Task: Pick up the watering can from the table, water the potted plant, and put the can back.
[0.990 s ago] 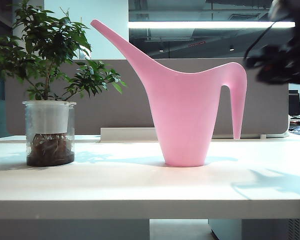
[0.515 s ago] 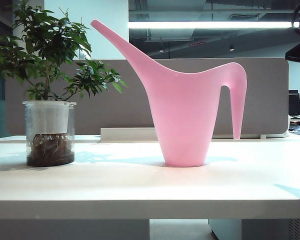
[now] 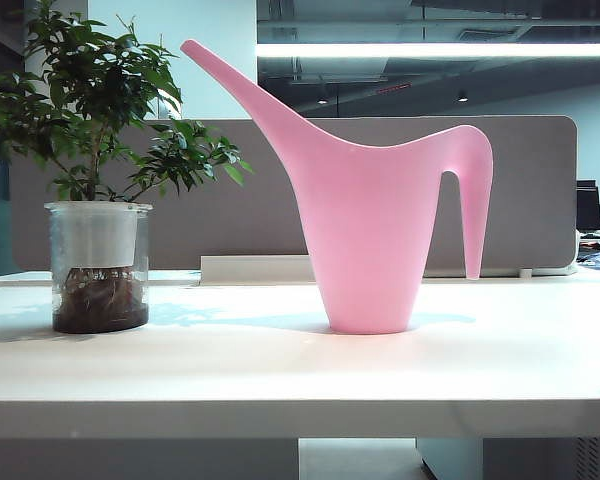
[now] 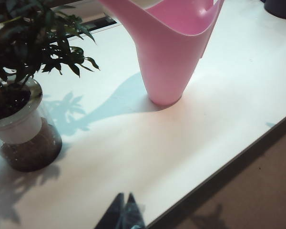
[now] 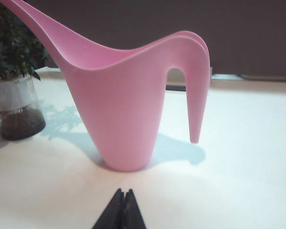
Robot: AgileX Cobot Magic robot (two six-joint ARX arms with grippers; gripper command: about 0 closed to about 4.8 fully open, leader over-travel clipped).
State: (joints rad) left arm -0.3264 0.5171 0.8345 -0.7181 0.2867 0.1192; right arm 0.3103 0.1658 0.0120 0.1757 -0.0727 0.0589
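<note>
Both tools, left (image 4: pixel 126 202) and right (image 5: pixel 123 198), pinched empty near watering can (image 3: pixel 365 230)

Pink watering can (image 4: pixel 168 52) and potted plant (image 4: pixel 20 100) on the white table (image 4: pixel 190 133).
The left gripper (image 4: pixel 125 212) hovers near the table's front edge, fingertips pressed together, well apart from both.

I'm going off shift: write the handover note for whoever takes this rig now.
Left gripper: shut, empty, high over the table's front edge.
Right gripper: shut, empty, facing the watering can, not touching it.
Can: upright mid-table, spout towards the potted plant on the left.
Done: can't tell whether the plant was watered.
Left: if not, grip the handle, pour, set the can back.
</note>
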